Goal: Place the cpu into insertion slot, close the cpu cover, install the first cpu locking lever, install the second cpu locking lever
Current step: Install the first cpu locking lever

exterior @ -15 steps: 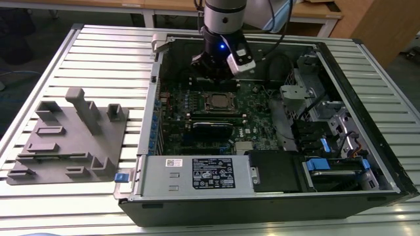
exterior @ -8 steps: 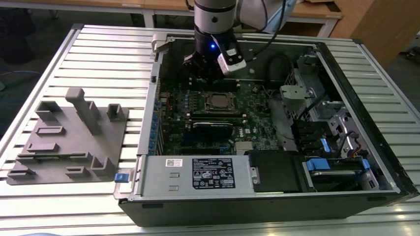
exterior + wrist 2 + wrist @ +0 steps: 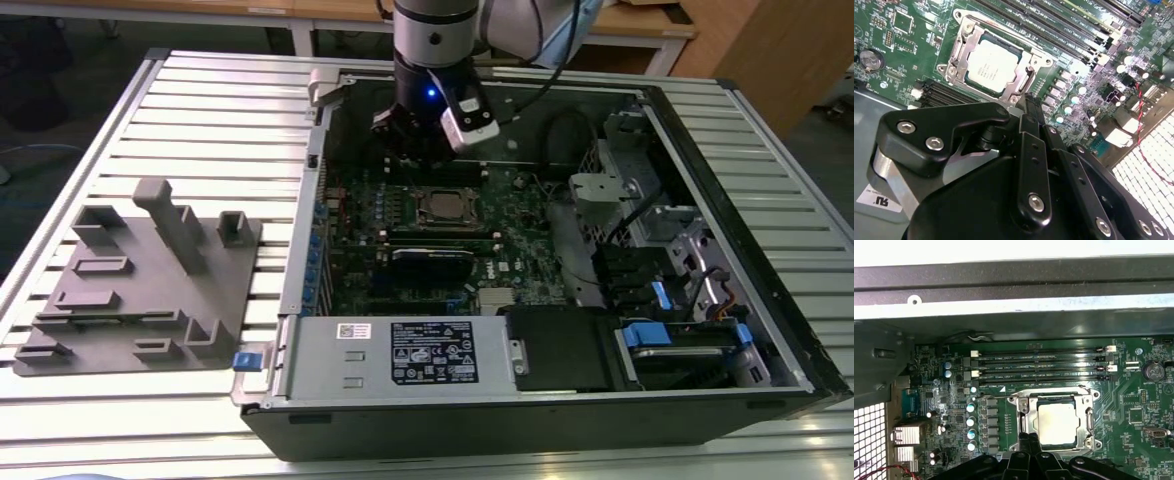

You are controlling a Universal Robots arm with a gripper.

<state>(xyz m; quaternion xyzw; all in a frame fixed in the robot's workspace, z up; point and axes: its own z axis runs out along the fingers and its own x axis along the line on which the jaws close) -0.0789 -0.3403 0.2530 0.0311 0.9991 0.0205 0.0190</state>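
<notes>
The cpu (image 3: pixel 990 66) (image 3: pixel 1056 423) lies flat in the insertion slot (image 3: pixel 438 208) on the green board, its dull silver top showing. The cpu cover (image 3: pixel 960 47) (image 3: pixel 1023 415) is down around it, and the chip shows through the cover's square window. My gripper (image 3: pixel 1025 102) (image 3: pixel 1030 439) hovers just beside the socket's edge with its black fingers pressed together and nothing between them. In the exterior view the gripper (image 3: pixel 416 158) hangs inside the open case, above the board just beyond the socket.
Black memory slots (image 3: pixel 1044 366) run alongside the socket. A black card (image 3: pixel 433 256) stands on the board on the socket's near side. The case walls (image 3: pixel 747 190) ring the board, with a power supply (image 3: pixel 400 355) in front. A grey fixture (image 3: pixel 147 280) sits on the slatted table at the exterior view's left.
</notes>
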